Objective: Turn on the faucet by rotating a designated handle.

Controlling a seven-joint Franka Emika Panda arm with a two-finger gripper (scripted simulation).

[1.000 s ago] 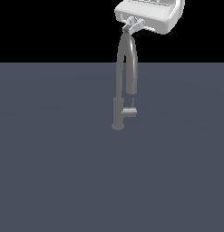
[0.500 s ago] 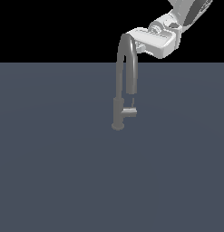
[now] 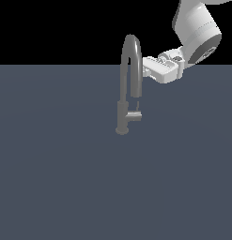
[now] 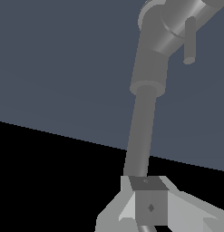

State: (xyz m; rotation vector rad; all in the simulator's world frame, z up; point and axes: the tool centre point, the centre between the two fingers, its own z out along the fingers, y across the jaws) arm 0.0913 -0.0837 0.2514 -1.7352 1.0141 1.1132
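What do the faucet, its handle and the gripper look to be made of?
Faucet: looks like brushed grey metal, with soft lengthwise highlights along the spout; being a render, that is only its look.
Handle: the same lighter grey metallic finish, a thin lever off the body.
Gripper: glossy white, plastic-like shell with smooth shading; its material is open.

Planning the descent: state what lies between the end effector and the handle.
In the exterior view, only the faucet spout's downturned end lies between the end effector and the handle.

The arm (image 3: 197, 28) runs off the exterior view's top; gripper (image 3: 146, 66) fingertips vanish against the faucet (image 3: 129, 84) spout; jaw gap indiscernible.
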